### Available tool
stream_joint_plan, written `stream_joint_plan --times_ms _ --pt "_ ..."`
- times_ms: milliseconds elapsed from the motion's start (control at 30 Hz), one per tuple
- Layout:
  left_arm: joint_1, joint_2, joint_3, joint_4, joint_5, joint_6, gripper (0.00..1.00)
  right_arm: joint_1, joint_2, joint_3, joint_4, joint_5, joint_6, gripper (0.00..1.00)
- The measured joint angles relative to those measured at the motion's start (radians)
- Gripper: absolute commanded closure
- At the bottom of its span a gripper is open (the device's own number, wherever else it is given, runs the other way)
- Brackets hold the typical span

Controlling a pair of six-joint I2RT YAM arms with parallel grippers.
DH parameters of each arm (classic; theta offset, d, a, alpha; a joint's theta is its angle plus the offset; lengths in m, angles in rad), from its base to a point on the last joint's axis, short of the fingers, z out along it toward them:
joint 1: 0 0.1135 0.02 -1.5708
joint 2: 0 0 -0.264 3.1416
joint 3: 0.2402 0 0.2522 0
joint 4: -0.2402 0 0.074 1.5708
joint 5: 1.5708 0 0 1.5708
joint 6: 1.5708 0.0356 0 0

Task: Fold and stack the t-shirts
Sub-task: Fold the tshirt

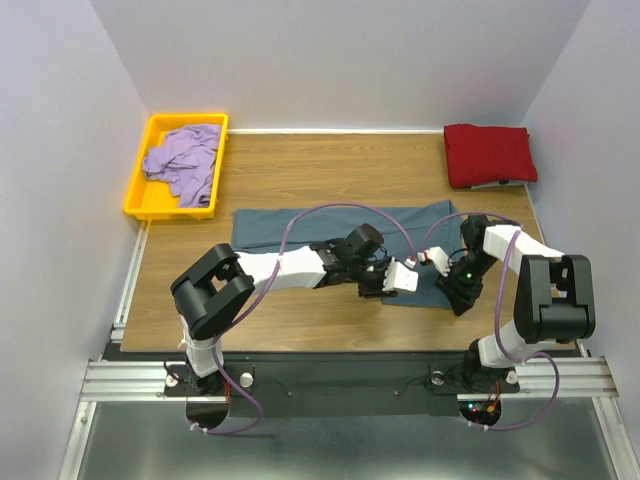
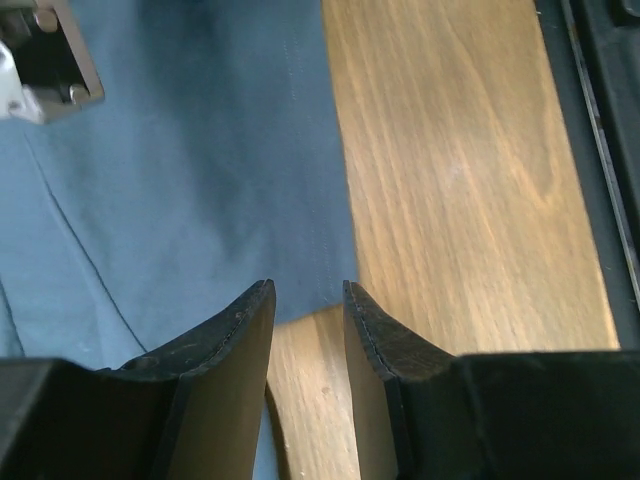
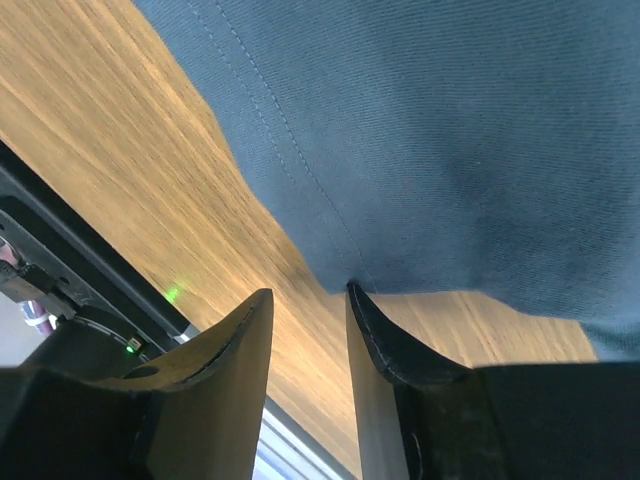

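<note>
Two grippers: left gripper [image 2: 305,295] and right gripper [image 3: 308,300], jaws narrowly parted, clamping nothing.
Blue-grey t-shirt [image 2: 200,150]: hem edge lay right at each gripper's tips, flat on the table [image 2: 450,200].

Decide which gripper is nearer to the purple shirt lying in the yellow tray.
Left. The left gripper is at the near edge of the blue-grey shirt, well right of the purple shirt; the right gripper is at the same edge, further right.
</note>
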Motion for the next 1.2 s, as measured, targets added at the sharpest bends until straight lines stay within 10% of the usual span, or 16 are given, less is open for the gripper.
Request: stream_joint_plan --times_ms 367,700,900,1200 --pt "-0.082 0.047 -0.018 0.03 -0.037 0.071 0.54 0.019 0.0 -0.014 0.075 0.05 0.108 0.99" --pt "-0.099 0.118 -0.012 0.045 -0.105 0.096 0.56 0.019 -0.026 -0.032 0.093 0.055 0.133 1.0" --pt "-0.1 0.117 -0.012 0.045 -0.105 0.097 0.56 0.02 -0.063 -0.032 0.076 0.038 0.134 0.54" --pt "-0.1 0.115 -0.012 0.043 -0.105 0.097 0.57 0.02 -0.079 -0.023 0.072 -0.008 0.135 0.52"
